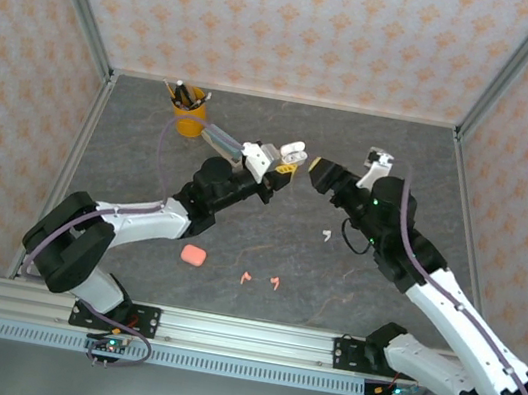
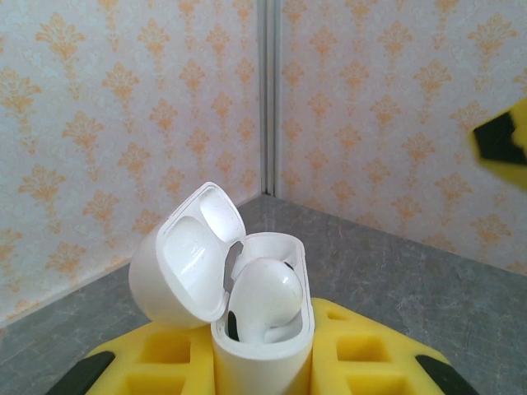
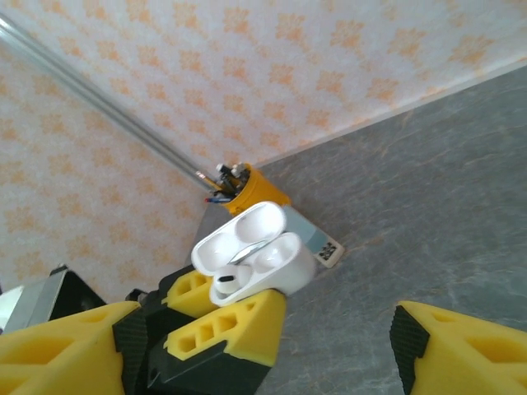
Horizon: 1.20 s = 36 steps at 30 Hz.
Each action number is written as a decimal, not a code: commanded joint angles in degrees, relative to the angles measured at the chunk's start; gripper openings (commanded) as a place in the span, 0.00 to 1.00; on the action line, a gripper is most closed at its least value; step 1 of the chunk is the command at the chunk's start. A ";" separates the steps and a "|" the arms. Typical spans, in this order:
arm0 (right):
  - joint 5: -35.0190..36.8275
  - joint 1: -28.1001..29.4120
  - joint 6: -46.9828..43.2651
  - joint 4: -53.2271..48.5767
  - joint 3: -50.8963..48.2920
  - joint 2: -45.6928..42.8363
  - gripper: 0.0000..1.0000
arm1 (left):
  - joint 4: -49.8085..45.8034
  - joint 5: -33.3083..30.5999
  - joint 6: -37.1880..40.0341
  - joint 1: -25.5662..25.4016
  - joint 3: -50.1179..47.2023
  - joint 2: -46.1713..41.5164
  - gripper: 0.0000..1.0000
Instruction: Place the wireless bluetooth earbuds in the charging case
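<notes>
At the near left, a pink case and two pink earbuds are seen lying on the grey counter. At centre, the white charging case, its lid tipped open, is pinched upright in the left claw, well above the counter. One white earbud is already seated in it. Just to its right, the right claw is held spread and empty, its tips facing the case. A loose white earbud lies on the counter, nearer than that claw and apart from it. The right arm is judged the closer. The earbud's long axis is too small to be made out. The counter is flat and mottled, and it is enclosed by patterned walls. A pencil cup stands at the far left.
</notes>
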 commanded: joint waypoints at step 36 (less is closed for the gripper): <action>0.16 -9.83 -9.80 -43.70 14.91 41.78 0.71 | -1.37 -4.86 7.30 -0.78 -16.14 -22.98 0.00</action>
